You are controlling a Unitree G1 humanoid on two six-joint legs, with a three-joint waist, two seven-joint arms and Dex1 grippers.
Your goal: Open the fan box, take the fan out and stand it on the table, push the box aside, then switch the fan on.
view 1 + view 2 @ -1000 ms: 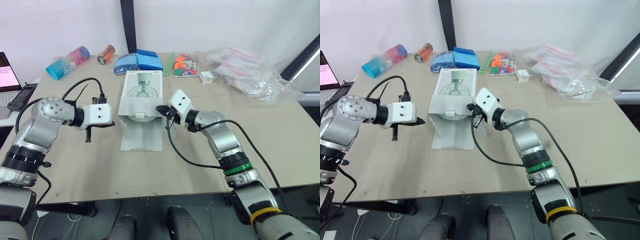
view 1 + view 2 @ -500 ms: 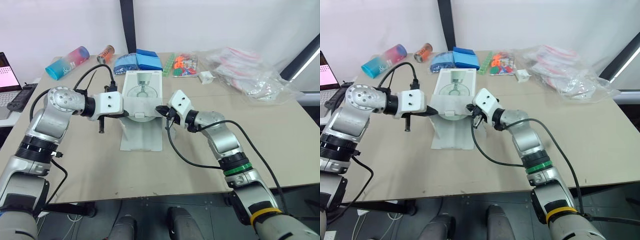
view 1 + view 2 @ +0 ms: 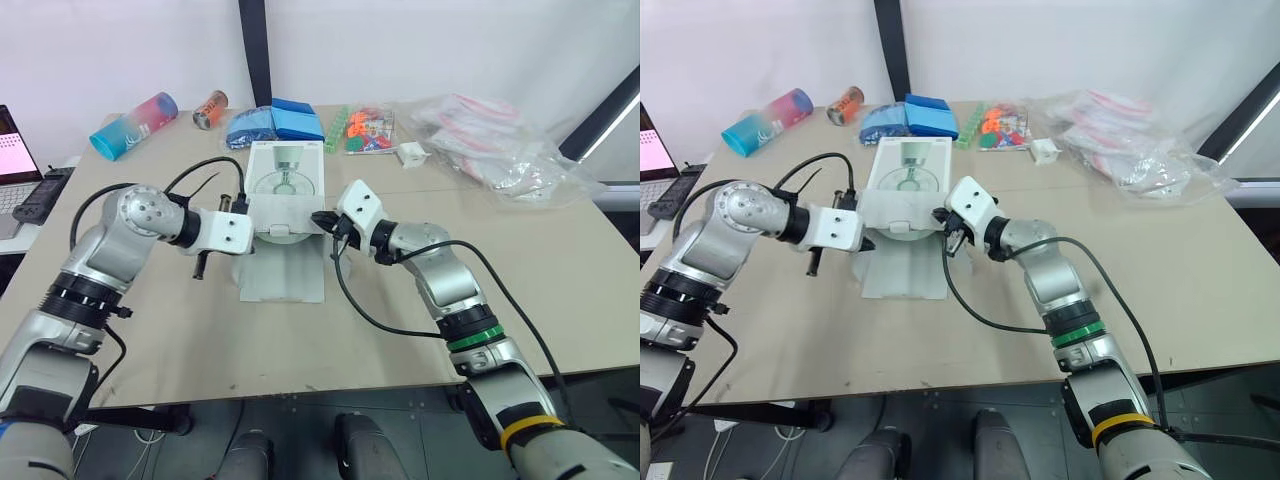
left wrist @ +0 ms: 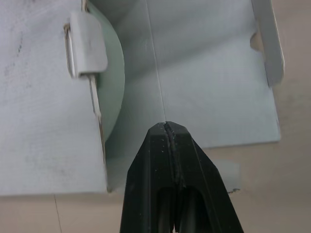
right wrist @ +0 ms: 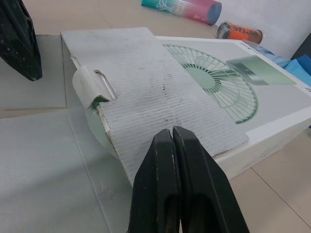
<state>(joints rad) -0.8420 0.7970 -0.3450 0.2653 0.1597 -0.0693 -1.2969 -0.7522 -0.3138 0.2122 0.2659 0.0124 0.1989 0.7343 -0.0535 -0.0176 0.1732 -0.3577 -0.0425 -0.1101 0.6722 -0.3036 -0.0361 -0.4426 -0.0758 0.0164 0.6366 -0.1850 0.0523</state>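
Note:
The white fan box (image 3: pixel 285 178) lies flat mid-table, a fan printed on its top. Its outer flap (image 3: pixel 284 272) is folded out flat toward me. A corrugated inner flap with a tab (image 5: pixel 92 85) still covers the opening, and a pale green round edge of the fan (image 4: pixel 114 97) peeks from under it. My left gripper (image 3: pixel 866 243) is shut, its tip at the box's near left corner, over the flat flap (image 4: pixel 209 97). Shut as well, my right gripper (image 3: pixel 320 218) rests against the box's right near corner, holding nothing.
Along the back edge lie a blue-pink bottle (image 3: pixel 135 124), an orange can (image 3: pixel 211 110), blue packs (image 3: pixel 280 122), coloured blocks (image 3: pixel 365 128) and clear plastic bags (image 3: pixel 500 150). A laptop (image 3: pixel 15 150) sits at the far left. Bare table spreads to both sides of the box.
My left gripper has swung right from open table to the box's left side, then moved to its near left corner. The right arm and the box have stayed put.

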